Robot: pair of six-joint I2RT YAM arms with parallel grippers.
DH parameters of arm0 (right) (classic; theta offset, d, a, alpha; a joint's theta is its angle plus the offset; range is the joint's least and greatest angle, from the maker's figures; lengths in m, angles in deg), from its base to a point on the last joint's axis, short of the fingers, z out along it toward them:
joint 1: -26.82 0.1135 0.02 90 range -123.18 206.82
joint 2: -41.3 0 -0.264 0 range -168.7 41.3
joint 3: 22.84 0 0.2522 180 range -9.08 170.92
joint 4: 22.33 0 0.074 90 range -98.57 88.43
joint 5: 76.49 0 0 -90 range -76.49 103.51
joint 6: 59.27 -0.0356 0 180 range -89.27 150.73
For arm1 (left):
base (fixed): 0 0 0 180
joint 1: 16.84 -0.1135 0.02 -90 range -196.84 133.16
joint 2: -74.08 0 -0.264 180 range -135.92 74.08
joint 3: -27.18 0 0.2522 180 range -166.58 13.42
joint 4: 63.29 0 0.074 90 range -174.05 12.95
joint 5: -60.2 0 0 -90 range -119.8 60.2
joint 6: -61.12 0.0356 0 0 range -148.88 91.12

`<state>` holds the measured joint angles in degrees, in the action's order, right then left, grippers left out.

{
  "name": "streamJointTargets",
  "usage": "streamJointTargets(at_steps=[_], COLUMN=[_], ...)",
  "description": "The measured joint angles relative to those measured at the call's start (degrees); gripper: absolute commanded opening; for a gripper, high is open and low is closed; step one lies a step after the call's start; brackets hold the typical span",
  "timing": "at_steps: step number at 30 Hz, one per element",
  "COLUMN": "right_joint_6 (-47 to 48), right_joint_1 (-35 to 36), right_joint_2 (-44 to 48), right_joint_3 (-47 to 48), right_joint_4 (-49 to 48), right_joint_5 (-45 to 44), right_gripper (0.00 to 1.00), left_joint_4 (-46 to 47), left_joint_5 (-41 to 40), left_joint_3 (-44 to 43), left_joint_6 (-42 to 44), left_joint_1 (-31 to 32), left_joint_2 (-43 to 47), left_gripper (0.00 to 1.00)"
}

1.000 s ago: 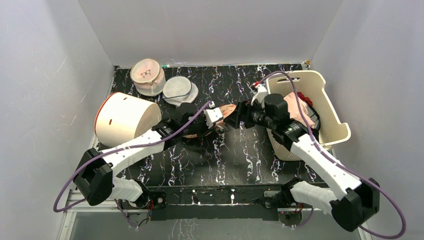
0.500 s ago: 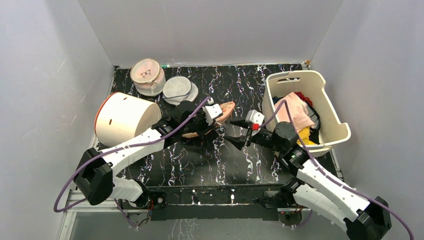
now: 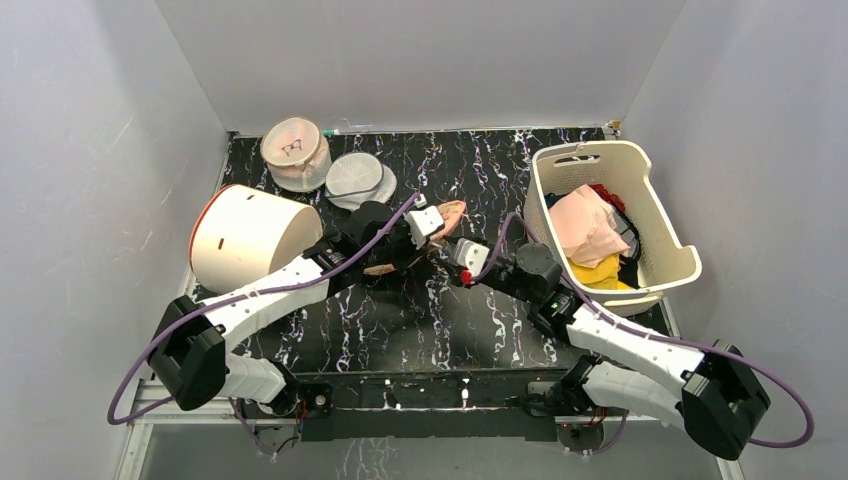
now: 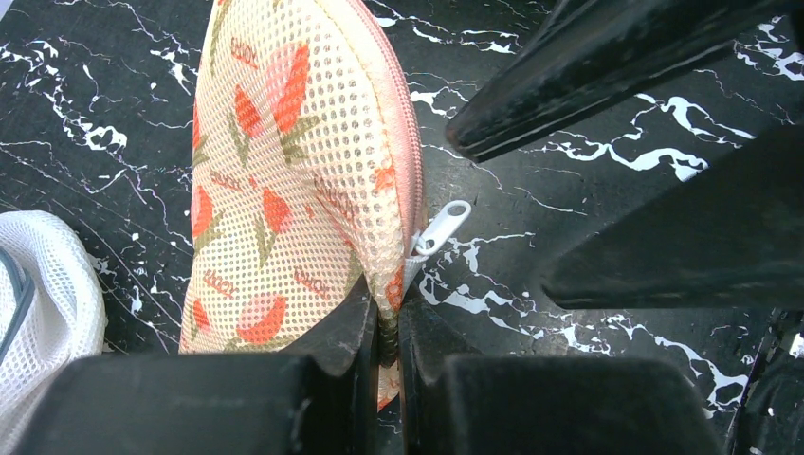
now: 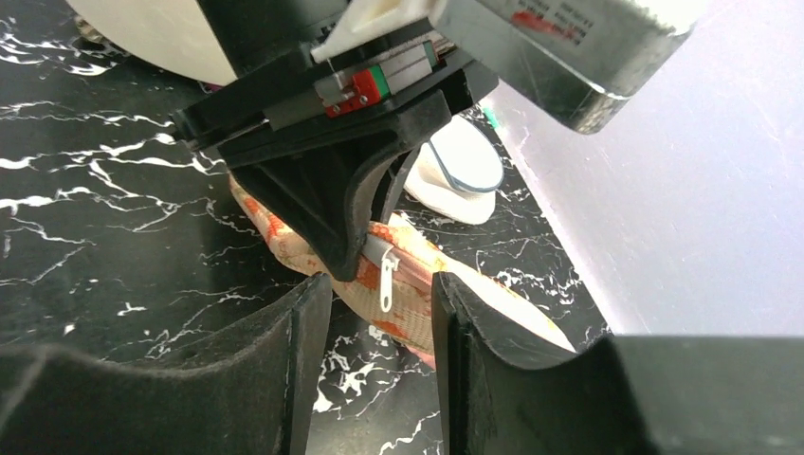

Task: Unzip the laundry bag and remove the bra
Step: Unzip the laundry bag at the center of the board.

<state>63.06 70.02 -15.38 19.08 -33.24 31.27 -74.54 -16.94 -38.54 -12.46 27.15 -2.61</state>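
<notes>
The peach-tan laundry bag with red prints is held up above mid-table, zipped shut. My left gripper is shut on its edge; in the left wrist view the fingertips pinch the bag just below the white zipper pull. My right gripper is partly open, raised and just right of the bag. In the right wrist view its gripper frames the hanging zipper pull on the bag without touching it. The bra is hidden.
A cream laundry basket of clothes stands at the right. A white drum-shaped container lies at the left. A round pink mesh pouch and a round white mesh pouch sit at the back left.
My right arm has turned its gripper and is now closing it at the bag's zipper pull. My left gripper has kept hold of the bag.
</notes>
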Motion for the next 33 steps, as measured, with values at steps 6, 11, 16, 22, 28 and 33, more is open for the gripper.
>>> streamJointTargets(at_steps=[6, 11, 16, 22, 28, 33], right_joint_6=[2.6, 3.0, 2.9, 2.5, 1.9, 1.8], right_joint_1=[0.6, 0.7, 0.8, 0.9, 1.0, 1.0], right_joint_2=[-3.8, -5.1, -6.4, -7.8, -9.5, -10.8], right_joint_3=[0.0, 0.0, 0.0, -0.5, -0.6, -0.6], right_joint_4=[-1.5, -2.9, -5.6, -8.8, -11.4, -13.0], right_joint_5=[-2.3, -3.1, -4.6, -5.7, -6.3, -7.1], right_gripper=[0.32, 0.27, 0.26, 0.23, 0.22, 0.17], left_joint_4=[0.0, 0.0, 0.0, 0.0, 0.0, 0.0], left_joint_5=[0.0, 0.2, 0.7, 1.2, 1.6, 2.3], left_joint_3=[0.0, 0.0, -0.1, -0.3, -0.6, -0.6], left_joint_6=[-0.1, -0.4, -0.7, -0.9, -1.0, -1.0], left_joint_1=[0.0, -0.3, -0.7, -0.8, -0.8, -1.0], left_joint_2=[0.0, 0.0, 0.0, -0.2, -0.6, -0.6], left_gripper=[0.0, 0.0, 0.0, 0.0, 0.0, 0.0])
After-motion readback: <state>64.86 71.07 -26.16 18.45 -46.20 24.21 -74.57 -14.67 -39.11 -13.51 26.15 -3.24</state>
